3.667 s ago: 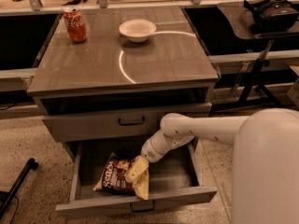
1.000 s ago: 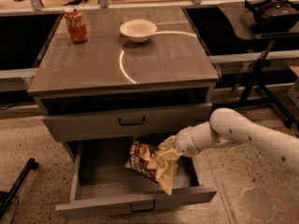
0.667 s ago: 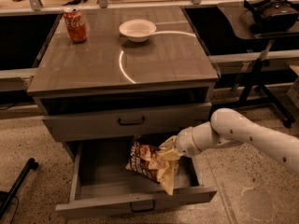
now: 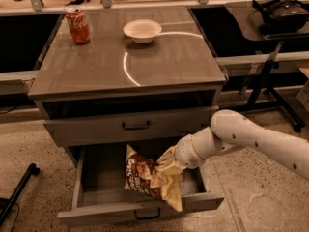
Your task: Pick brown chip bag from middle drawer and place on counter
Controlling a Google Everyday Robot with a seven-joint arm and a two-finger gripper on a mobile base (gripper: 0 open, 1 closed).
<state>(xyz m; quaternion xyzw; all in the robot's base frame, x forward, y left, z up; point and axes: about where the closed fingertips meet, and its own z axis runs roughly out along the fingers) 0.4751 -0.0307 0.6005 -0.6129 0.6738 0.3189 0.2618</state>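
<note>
- Camera view, single frame, looking down at the cabinet from the front.
- Gripper (image 4: pixel 170 162) sits over the right half of the open middle drawer (image 4: pixel 96 215), at the end of the white arm (image 4: pixel 241 135) that reaches in from the right.
- Gripper is closed on the upper right edge of the brown chip bag (image 4: pixel 144 174); the fingertips are mostly covered by crumpled foil.
- Bag hangs tilted, with the dark printed face to the left and a cream flap drooping at the lower right.
- Flap's lower tip overlaps the drawer's front panel; cannot tell whether they touch.
- Drawer is pulled well out, with bare floor showing to the left of the bag.
- Drawer above (image 4: pixel 96 127) is closed, its dark bar handle at centre.
- Counter (image 4: pixel 96 69) carries a red soda can (image 4: pixel 77 25) upright at the back left and a white bowl (image 4: pixel 142 31) near the back centre, the two well apart.
</note>
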